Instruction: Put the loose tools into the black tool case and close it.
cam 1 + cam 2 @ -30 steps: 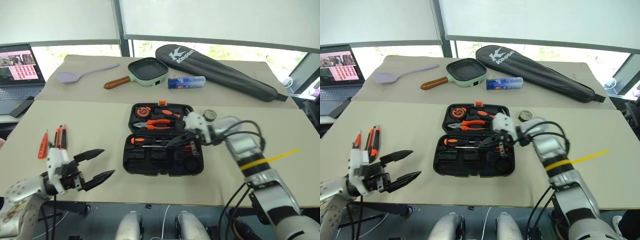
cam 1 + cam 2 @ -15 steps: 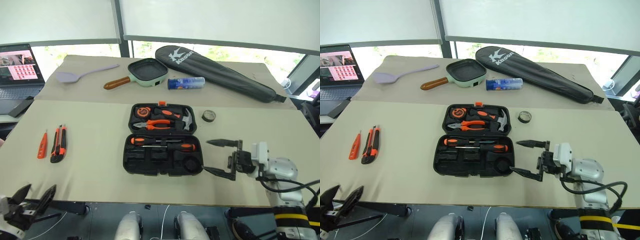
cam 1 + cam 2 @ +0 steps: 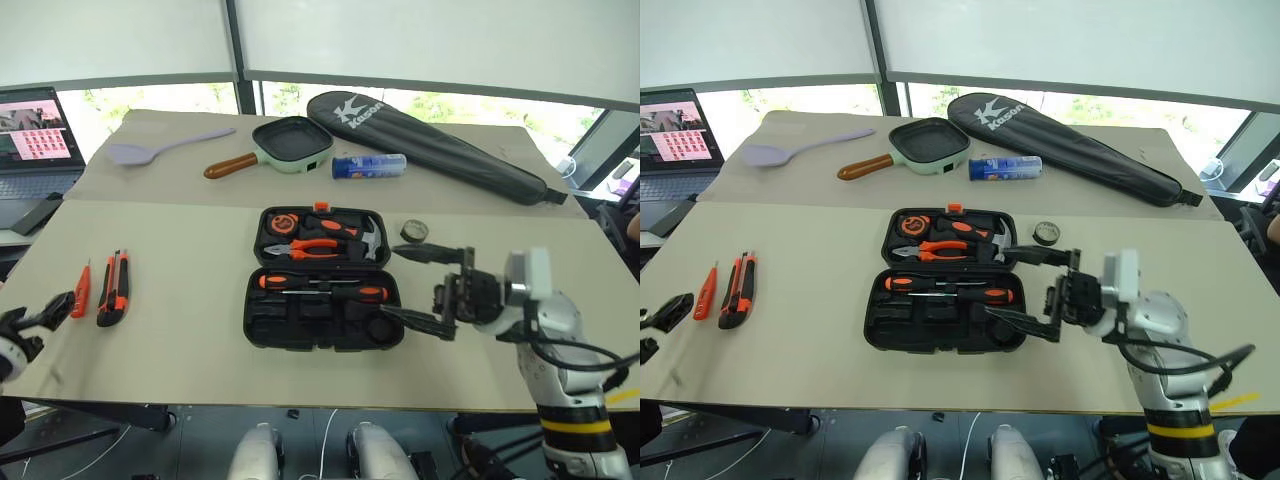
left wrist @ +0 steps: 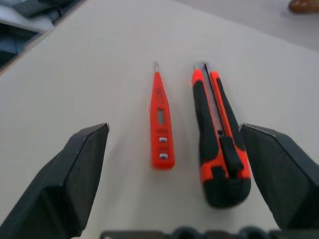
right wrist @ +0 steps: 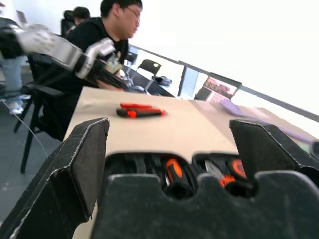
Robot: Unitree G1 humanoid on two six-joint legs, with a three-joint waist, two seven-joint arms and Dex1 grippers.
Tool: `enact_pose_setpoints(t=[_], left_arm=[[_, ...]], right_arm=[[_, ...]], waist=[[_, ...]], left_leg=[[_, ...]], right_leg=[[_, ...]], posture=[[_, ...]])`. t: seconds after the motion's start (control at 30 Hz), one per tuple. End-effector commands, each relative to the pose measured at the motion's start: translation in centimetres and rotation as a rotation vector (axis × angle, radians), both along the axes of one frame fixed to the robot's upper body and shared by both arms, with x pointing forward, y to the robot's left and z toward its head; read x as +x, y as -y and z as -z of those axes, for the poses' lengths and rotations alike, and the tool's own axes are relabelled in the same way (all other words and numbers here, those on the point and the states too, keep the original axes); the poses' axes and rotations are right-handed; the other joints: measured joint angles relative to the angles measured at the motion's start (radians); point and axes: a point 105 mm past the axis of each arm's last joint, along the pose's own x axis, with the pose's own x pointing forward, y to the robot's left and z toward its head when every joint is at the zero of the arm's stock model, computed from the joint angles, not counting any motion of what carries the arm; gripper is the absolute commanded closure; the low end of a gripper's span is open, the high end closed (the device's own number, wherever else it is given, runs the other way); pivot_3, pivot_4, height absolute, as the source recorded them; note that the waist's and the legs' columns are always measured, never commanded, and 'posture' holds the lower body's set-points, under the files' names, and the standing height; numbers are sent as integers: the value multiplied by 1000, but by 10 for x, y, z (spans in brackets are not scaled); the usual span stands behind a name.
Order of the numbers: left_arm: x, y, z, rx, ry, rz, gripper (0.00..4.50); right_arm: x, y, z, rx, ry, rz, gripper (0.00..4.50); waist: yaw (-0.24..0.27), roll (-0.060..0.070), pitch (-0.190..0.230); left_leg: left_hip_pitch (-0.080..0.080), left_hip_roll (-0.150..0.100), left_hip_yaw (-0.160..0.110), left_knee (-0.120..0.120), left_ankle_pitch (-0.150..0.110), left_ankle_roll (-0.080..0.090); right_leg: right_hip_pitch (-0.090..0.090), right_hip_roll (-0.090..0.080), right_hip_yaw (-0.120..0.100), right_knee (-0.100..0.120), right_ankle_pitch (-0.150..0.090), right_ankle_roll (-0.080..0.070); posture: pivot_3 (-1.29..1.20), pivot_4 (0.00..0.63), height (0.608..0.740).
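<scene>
We see the left gripper with jaws apart facing the utility knife and pen-like screwdriver, well left of the open black tool case; right gripper also agape beside it; lying close together, both tools could be grabbed or one knocked aside.
</scene>
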Motion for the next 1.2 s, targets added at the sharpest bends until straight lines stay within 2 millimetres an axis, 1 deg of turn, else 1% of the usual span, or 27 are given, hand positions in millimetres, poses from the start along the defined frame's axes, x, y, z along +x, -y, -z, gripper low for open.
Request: enact_pose_setpoints(t=[0.03,0.13,0.17,0.23,0.37,0.5,0.63,0.7,0.73,0.77,0.87,0.9,0.93,0.97,1.0,1.07,1.1,1.2], left_arm=[[8,-8,7,-32,-121,2,0],[24,-14,7,-45,-162,-3,0],[28,-17,7,-48,-175,-16,0],[34,-18,9,-59,-195,-2,0],[46,-12,18,-98,-228,52,0],[57,-2,25,-132,-243,120,0],[63,5,32,-139,-280,170,0],[62,5,36,-144,-301,181,498],[61,5,39,-141,-321,181,672],[60,4,41,-138,-335,182,1105],[58,4,43,-144,-347,184,2139],[57,4,43,-144,-346,186,2588],[56,2,41,-139,-345,183,2826],[55,0,41,-133,-344,178,3328],[54,-2,40,-128,-339,172,3705],[50,-7,36,-107,-331,165,4096],[49,-9,33,-96,-318,166,4094],[58,-8,4,-50,-124,211,4095]], right_arm=[[2,-9,-19,-32,17,6,31],[2,-16,-27,-71,21,-4,31],[2,-18,-27,-92,24,-7,31],[1,-19,-25,-116,21,-12,31],[3,-17,-18,-183,17,-5,31],[11,-13,-23,-197,17,37,31],[13,-12,-24,-200,19,35,31],[13,-12,-24,-200,19,33,0],[13,-12,-24,-196,18,29,0],[12,-13,-24,-194,18,26,0],[11,-12,-24,-189,17,21,0],[11,-11,-24,-189,18,20,0],[11,-11,-23,-190,16,17,0],[11,-11,-23,-192,14,13,0],[10,-10,-22,-194,13,11,0],[9,-8,-20,-196,7,10,0],[9,-7,-19,-198,4,11,0],[10,-2,-15,-199,-20,30,0]], waist=[[-1,0,0],[4,-1,0],[6,-1,0],[8,-2,0],[9,-3,0],[14,-2,0],[23,-1,0],[26,-1,0],[27,-1,0],[28,-1,0],[28,-1,0],[29,-1,0],[29,-1,0],[29,-1,0],[28,-1,0],[27,-1,0],[25,-1,0],[19,-1,0]], left_leg=[[0,0,0,0,0,0],[-1,0,0,-2,-1,-2],[-2,0,0,-2,-1,-2],[-2,-1,0,-2,-1,-2],[-4,-1,2,-2,-1,-2],[-4,-2,4,-2,-1,-2],[-3,-2,4,-1,-1,-2],[-3,-2,4,-1,0,-2],[-3,-2,4,-1,-1,-2],[-3,-2,4,-1,0,-2],[-3,-2,4,-1,0,-2],[-3,-2,4,-1,0,-2],[-3,-2,4,-1,0,-2],[-3,-2,4,-1,0,-2],[-3,-2,4,-1,0,-2],[-3,-2,4,-1,0,-2],[-3,-2,4,-1,0,-2],[-4,-1,4,-1,-1,-2]], right_leg=[[0,0,0,0,0,0],[-1,-1,-1,-1,0,0],[-2,-1,-1,-1,0,0],[-2,0,-1,-1,0,0],[-3,-2,-3,-2,0,0],[-2,-2,-4,0,0,0],[-1,-2,-4,0,0,0],[-1,-2,-4,0,0,0],[-1,-2,-4,0,0,0],[-1,-2,-4,0,0,0],[-1,-2,-4,0,0,0],[-1,-2,-4,0,0,0],[-1,-2,-4,0,0,0],[-1,-2,-4,0,0,0],[-1,-2,-4,0,0,0],[-1,-2,-4,0,0,0],[-1,-2,-4,0,0,0],[-1,-2,-4,0,0,0]], posture=[[0,150,740],[0,150,740],[0,150,740],[0,150,740],[0,150,740],[0,150,740],[0,150,740],[0,150,740],[0,150,740],[0,150,740],[0,150,740],[0,150,740],[0,150,740],[0,150,740],[0,150,740],[0,150,740],[0,150,740],[0,150,740]])
